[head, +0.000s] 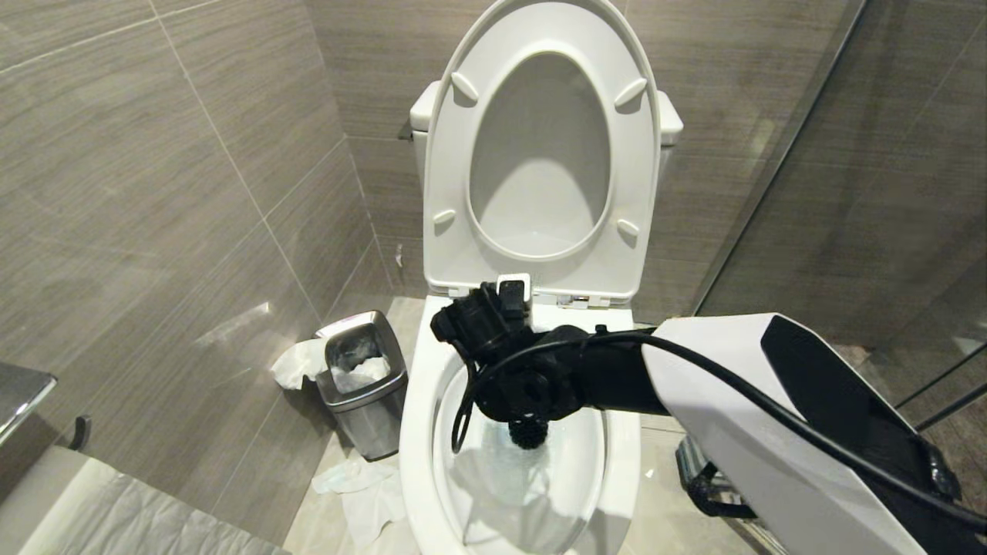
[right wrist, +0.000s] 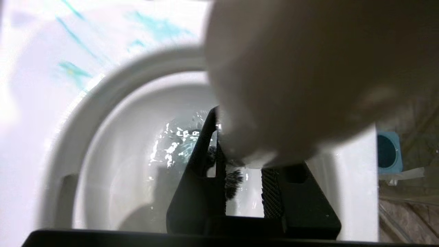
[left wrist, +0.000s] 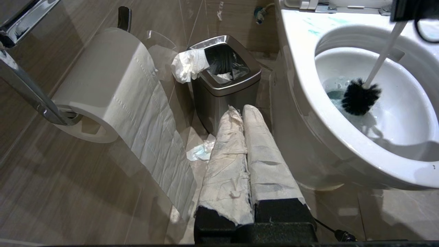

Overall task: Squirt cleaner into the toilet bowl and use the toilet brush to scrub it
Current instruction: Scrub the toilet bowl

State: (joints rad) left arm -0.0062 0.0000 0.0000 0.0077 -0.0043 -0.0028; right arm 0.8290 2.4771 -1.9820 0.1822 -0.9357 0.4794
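Scrubbing: 1 toilet brush (left wrist: pixel 360 97) clenched in R tool (right wrist: pixel 243 178), 1 toilet bowl (left wrist: pixel 308 113).

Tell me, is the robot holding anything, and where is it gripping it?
The right pincer holds the toilet brush near the handle's upper end, bristles down in the toilet bowl. The left pincer, paper-wrapped, holds nothing.

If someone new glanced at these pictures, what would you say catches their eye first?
First, the right gripper over the toilet bowl, shut on the toilet brush, whose black bristles sit at the tinted water. Next, turquoise cleaner smeared on the bowl's rim. Then the steel bin stuffed with paper, on the floor left of the bowl.
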